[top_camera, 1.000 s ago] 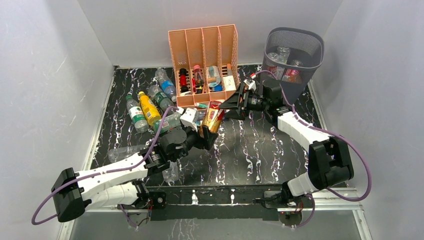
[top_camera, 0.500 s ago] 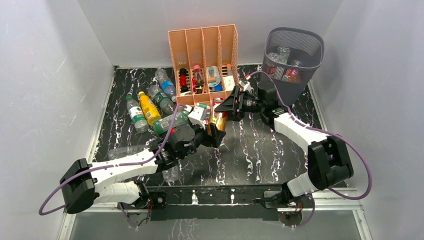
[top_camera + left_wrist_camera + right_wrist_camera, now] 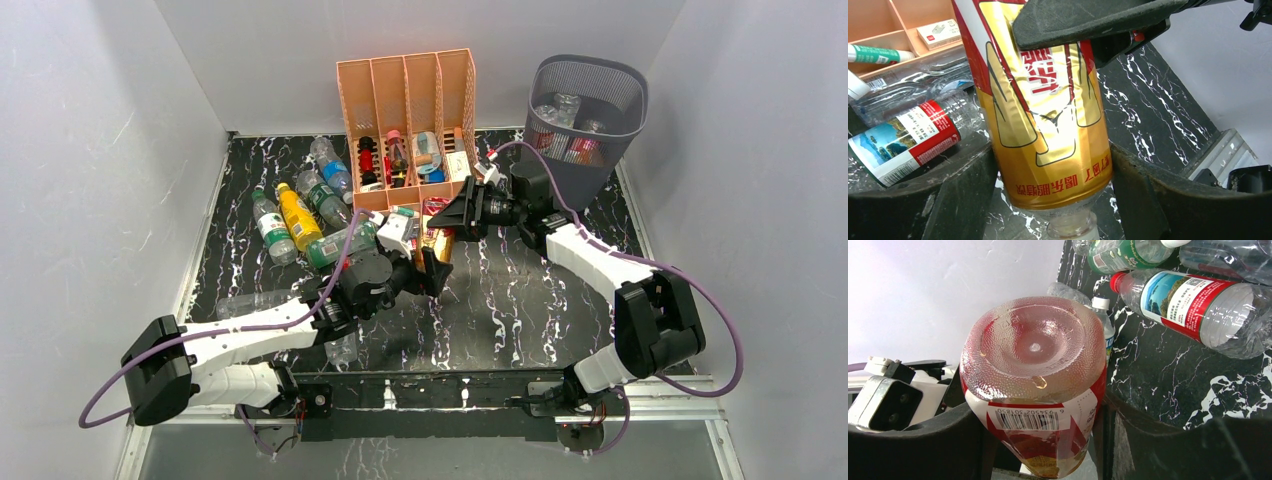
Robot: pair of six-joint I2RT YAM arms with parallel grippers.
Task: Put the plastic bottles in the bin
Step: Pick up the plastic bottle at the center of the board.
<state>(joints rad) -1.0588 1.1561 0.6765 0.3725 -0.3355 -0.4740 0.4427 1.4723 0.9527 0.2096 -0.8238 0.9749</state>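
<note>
Left wrist view: red-and-gold labelled plastic bottle (image 3: pixel 1048 125) is cut off at cap. Neck end is pinched by left gripper (image 3: pixel 1050 160), base end by right gripper (image 3: pixel 1040 410), before peach file organizer (image 3: pixel 405 90).

The left arm (image 3: pixel 238 340) and right arm (image 3: pixel 592 258) were slim white links joined by bulky black motor housings (image 3: pixel 655 322). A purple cable (image 3: pixel 741 352) looped loosely beside each arm. The jaws were broad, matte black plastic with dusty, scuffed edges.
</note>
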